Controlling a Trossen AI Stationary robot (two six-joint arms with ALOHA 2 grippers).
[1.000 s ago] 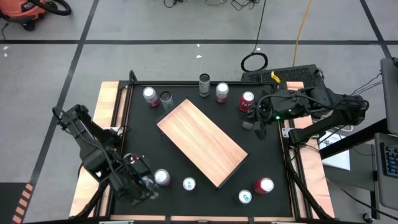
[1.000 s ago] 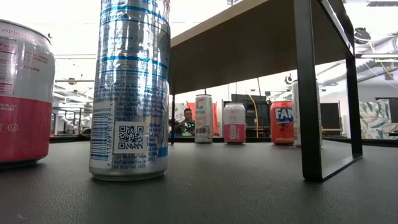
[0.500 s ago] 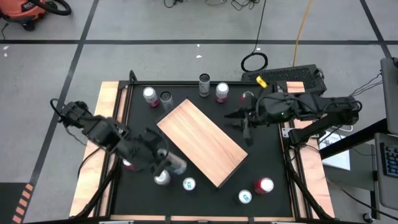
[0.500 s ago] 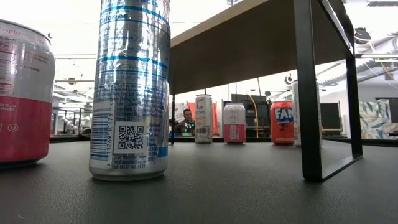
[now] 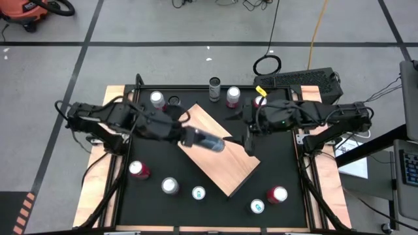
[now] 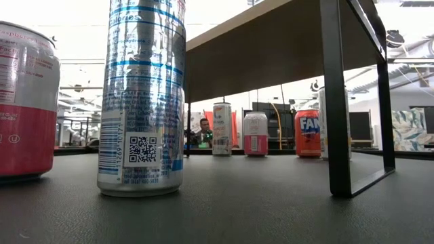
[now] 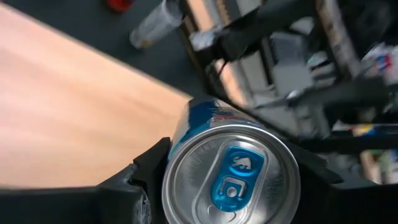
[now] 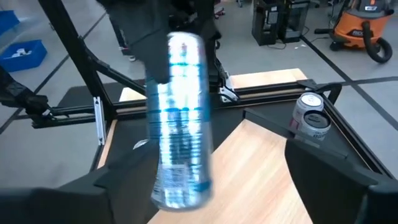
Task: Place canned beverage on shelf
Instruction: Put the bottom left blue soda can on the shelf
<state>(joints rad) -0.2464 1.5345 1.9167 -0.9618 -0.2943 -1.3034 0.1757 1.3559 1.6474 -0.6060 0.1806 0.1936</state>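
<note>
Left gripper [image 5: 196,138] clamped on slim silver-blue can [image 5: 208,143], long axis tilted, over shelf [image 5: 222,160]; shelf directly below. Right gripper [image 5: 248,134] spread, just beside, empty.

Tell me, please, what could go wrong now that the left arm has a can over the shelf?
1. The left end effector holds the can above the shelf, seemingly tilted; if so, released like that it could tip and roll off.
2. The right end effector, fingers spread, hovers over the shelf just beyond the can; the two arms could collide.
</note>
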